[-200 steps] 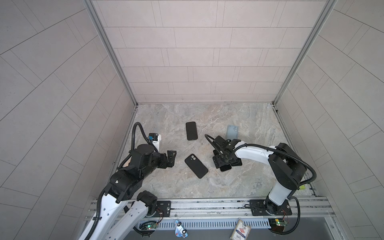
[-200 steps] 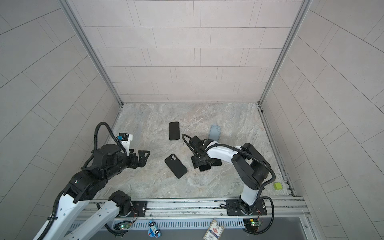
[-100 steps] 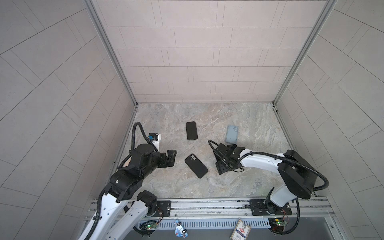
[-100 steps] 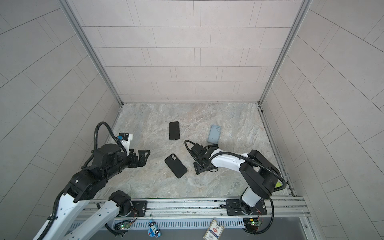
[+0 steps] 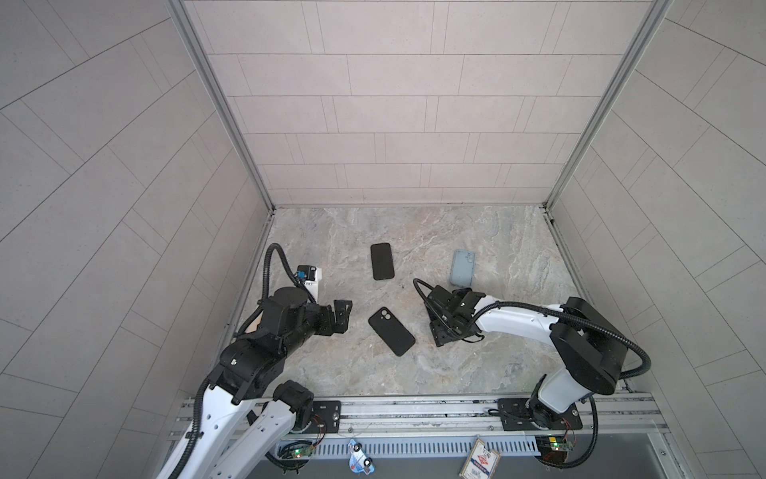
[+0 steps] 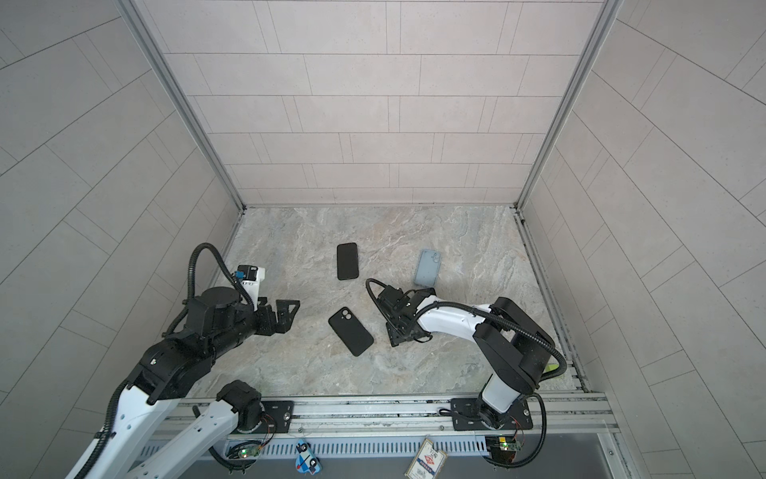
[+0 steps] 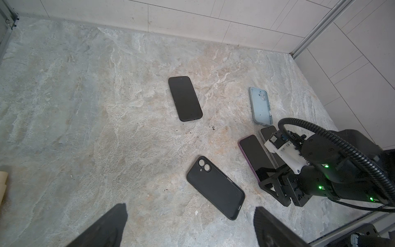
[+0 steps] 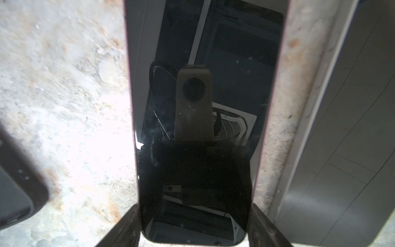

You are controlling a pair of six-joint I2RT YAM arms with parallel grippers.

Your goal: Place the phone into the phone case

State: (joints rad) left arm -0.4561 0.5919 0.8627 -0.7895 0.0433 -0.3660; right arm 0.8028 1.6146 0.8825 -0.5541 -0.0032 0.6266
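Right arm has dropped, elbow swung outward, and the right claw [image 8: 195, 226] now straddles the near end of the purple-edged phone [image 7: 254, 156], fingers at both long edges; whether it pinches yet I cannot tell. Screen up on the desk [image 5: 456, 373], the phone's long axis runs straight away from the claw and passes left of the pale blue case [image 5: 463, 268] just beyond. Left claw [image 5: 338, 315] hangs spread and empty, farther off.

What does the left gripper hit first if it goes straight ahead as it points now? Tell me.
Most likely the black case, lying camera holes up just ahead of the open left gripper; its height above the case is hard to judge.
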